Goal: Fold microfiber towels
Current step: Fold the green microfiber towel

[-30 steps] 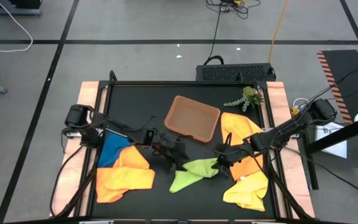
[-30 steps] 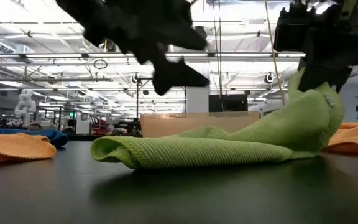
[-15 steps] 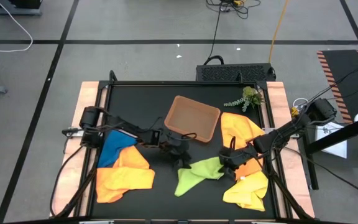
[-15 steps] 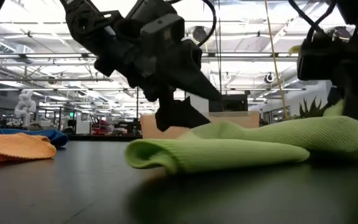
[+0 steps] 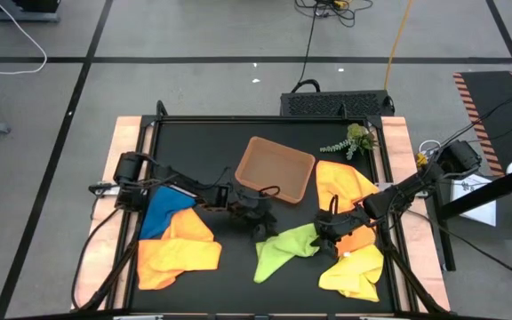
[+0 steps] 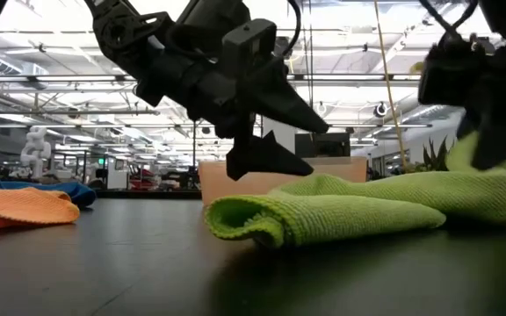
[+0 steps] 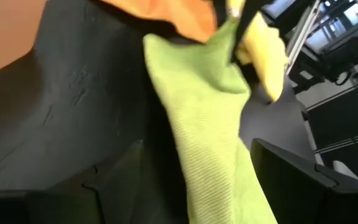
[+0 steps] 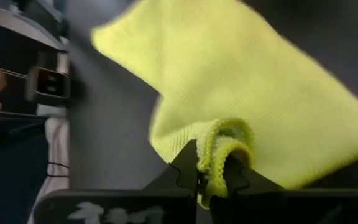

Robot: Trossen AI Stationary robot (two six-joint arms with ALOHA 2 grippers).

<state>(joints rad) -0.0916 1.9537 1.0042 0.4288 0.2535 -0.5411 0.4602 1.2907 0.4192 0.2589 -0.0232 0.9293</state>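
Observation:
A lime green microfiber towel (image 5: 283,250) lies bunched lengthwise on the black table, left end rolled over (image 6: 244,219). My right gripper (image 5: 328,229) is shut on its right end. My left gripper (image 5: 260,222) hovers open just above the towel's left part, slanting down; in the left wrist view the towel (image 7: 207,118) runs between its spread fingers without visibly touching them. Blue (image 5: 160,213) and orange (image 5: 178,253) towels lie at the left. Another orange one (image 5: 345,185) and a yellow one (image 5: 354,271) lie at the right. My right gripper pinches the green towel's hemmed edge (image 8: 219,144) between its two fingers, where the hem curls over into a small fold. The fingers slant down from the table's right side. The held end (image 6: 499,180) sits slightly raised while the remainder lies slack on the table.
A shallow brown tray (image 5: 276,169) stands at the table's far middle, just beyond my left gripper. A green plant sprig (image 5: 352,140) lies at the far right corner. The towel piles fill the near left and near right of the table.
My right gripper has sunk and drawn toward the table's right edge, dragging the green towel that way. The towel's held end has come down from well above the table to just over it, and its rolled left end has slid right. My left gripper has come down toward the towel, staying open.

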